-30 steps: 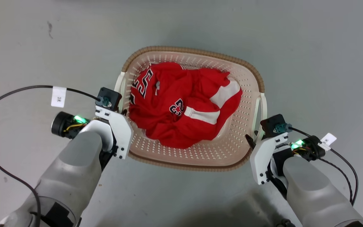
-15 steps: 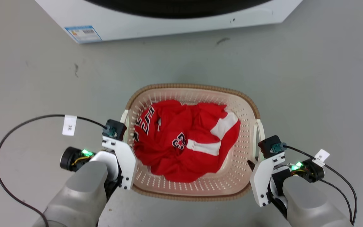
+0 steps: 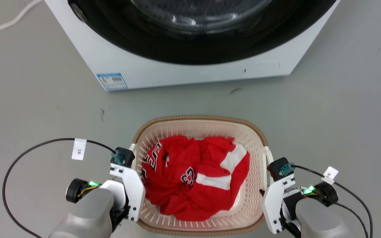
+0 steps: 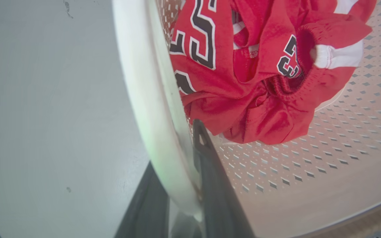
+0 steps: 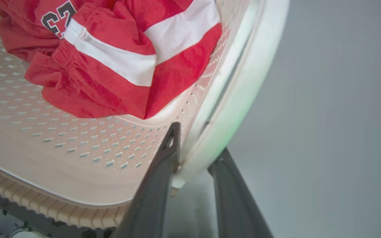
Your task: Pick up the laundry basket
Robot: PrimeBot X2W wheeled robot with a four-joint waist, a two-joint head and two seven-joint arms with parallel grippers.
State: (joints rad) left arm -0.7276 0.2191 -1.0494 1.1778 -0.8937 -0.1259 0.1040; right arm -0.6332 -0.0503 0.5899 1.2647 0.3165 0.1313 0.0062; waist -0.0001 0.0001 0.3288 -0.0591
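Observation:
The laundry basket is cream with perforated walls and a brown woven-look rim, and it sits low in the head view between my two arms. A crumpled red jersey with white stripes and black numbers lies inside. My left gripper is shut on the basket's white left handle; the left wrist view shows that gripper with one finger on either side of the handle. My right gripper is shut on the white right handle, and the right wrist view shows the gripper clamping it the same way.
A white washing machine with a dark round door stands on the grey floor just beyond the basket. A white cable lies at the far left. Black cables loop from both wrists.
The head camera has moved: the basket and arms sit lower and look smaller, and the washing machine has come into view at the top. Both grippers keep their hold on the handles.

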